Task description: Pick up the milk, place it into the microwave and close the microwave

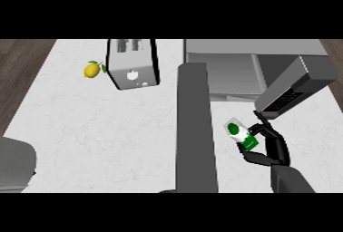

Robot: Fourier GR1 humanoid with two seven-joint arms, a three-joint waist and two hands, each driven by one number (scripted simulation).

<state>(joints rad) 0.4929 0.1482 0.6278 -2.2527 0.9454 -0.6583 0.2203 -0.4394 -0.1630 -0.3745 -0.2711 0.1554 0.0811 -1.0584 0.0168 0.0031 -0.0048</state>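
Note:
The milk [239, 134], a small white carton with green markings, is held tilted above the counter in my right hand [273, 148], whose black fingers and thumb curl round it. It hangs just in front of the grey microwave [227, 68] at the back right, whose cavity stands open. The microwave's dark grey door [197, 131] is swung out toward me, a long panel just left of the milk. Its control panel [286, 97] is right behind my hand. My left hand does not show; only a grey piece of arm [15, 164] sits at the lower left edge.
A silver toaster [134, 63] stands at the back, left of the microwave, with a yellow lemon [92, 70] beside it. The white counter [100, 136] spreads left of the door. Dark wood floor [17, 77] borders its left edge.

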